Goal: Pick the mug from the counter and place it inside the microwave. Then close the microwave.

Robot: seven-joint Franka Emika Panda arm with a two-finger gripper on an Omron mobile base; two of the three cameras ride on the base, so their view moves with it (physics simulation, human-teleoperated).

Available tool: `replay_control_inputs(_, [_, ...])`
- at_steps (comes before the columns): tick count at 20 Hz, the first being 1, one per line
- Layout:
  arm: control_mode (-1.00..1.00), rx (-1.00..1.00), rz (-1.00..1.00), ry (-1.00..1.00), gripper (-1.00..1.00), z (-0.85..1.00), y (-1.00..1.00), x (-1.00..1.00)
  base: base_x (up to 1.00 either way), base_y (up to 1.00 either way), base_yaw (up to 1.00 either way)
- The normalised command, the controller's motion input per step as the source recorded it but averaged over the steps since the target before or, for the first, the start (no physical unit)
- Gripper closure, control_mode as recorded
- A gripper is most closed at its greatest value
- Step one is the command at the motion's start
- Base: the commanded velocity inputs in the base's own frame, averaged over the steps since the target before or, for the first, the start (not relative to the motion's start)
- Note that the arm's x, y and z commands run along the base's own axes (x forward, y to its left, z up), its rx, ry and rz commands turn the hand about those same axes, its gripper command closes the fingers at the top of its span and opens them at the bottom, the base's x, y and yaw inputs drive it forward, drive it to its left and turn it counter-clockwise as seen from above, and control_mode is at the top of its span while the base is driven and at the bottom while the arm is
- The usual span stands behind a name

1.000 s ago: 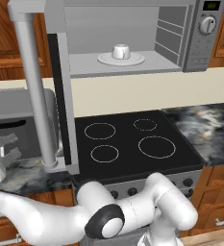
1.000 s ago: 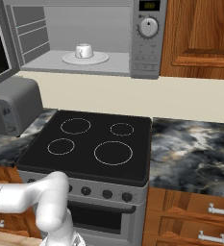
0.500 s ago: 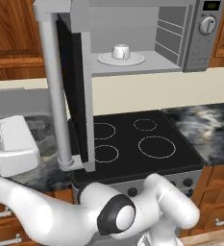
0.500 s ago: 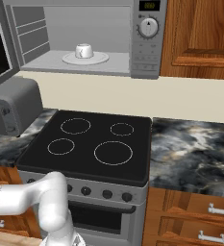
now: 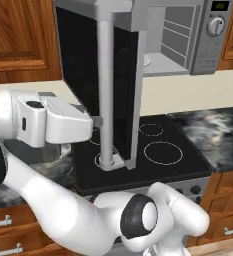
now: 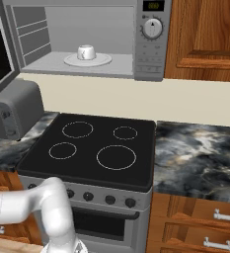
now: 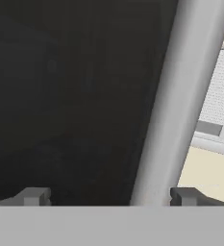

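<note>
Mug [image 6: 86,52] on white plate [image 6: 87,60] inside microwave [image 6: 151,44]; gripper [image 7: 111,196] spread wide, empty, bar handle [image 7: 180,101] at one o'clock against half-swung door [image 5: 88,75].

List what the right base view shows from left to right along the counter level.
Toaster → stovetop → counter. Above them, the microwave stands open with the mug on its plate.

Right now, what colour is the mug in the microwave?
White; the mug sits on the round plate inside the microwave, clearest in the right base view.
</note>
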Motion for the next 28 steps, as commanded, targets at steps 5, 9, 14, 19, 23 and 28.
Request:
replay_control_inputs(5, [-1.00, 0.07, 0.00, 0.11, -1.00, 0.00, -0.70, 0.13, 0.00, 0.00, 0.00])
replay_control_inputs(9, [-1.00, 0.00, 0.04, 0.10, -1.00, -0.48, -0.68, 0.81, 0.00, 0.00, 0.00])
replay_control_inputs(14, [-1.00, 0.00, 0.09, 0.04, -1.00, -0.17, -0.61, 0.83, 0.00, 0.00, 0.00])
replay_control_inputs(19, [-1.00, 0.00, 0.10, 0.00, -1.00, 0.00, -0.52, 0.70, 0.00, 0.00, 0.00])
replay_control_inputs(23, [-1.00, 0.00, 0.09, 0.00, -1.00, 0.00, -0.54, 0.74, 0.00, 0.00, 0.00])
replay_control_inputs(28, [-1.00, -0.01, 0.05, 0.00, -1.00, 0.00, -0.53, 0.80, 0.00, 0.00, 0.00])
